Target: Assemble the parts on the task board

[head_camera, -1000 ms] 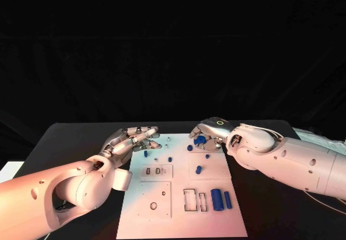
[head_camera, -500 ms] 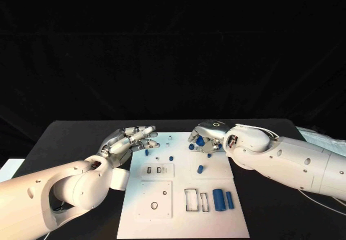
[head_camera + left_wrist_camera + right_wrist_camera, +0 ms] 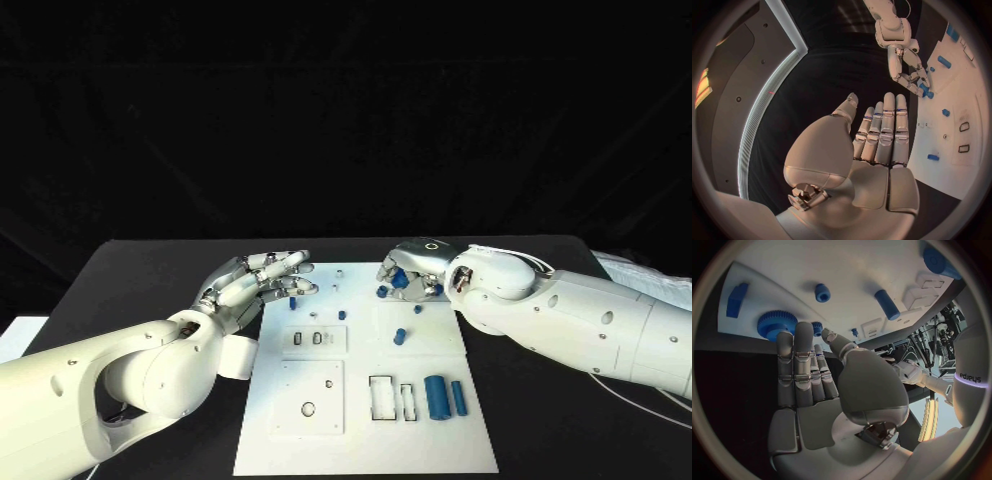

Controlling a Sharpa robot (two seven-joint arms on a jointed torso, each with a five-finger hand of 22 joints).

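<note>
A: State of the right hand (image 3: 410, 277)?
B: Fingers extended together, nothing gripped; fingertips just beside the blue gear (image 3: 773, 324) at the board's (image 3: 361, 440) far edge. Little changed from the earlier frame.
A: Left hand (image 3: 260, 283)?
B: Open and empty, fingers straight, over the board's left far corner; about as high as before.
A: Remaining parts?
B: Two cylinders (image 3: 444, 398) lie on the board's near right.

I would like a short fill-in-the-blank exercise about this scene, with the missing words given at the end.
1. The task board is ____ in colour.
2. The blue gear lies at the fingertips of the ____ hand.
3. The left hand holds ____.
4. The two long blue cylinders lie near the board's edge on the robot's ____ side.

Missing words: white; right; nothing; right
</note>
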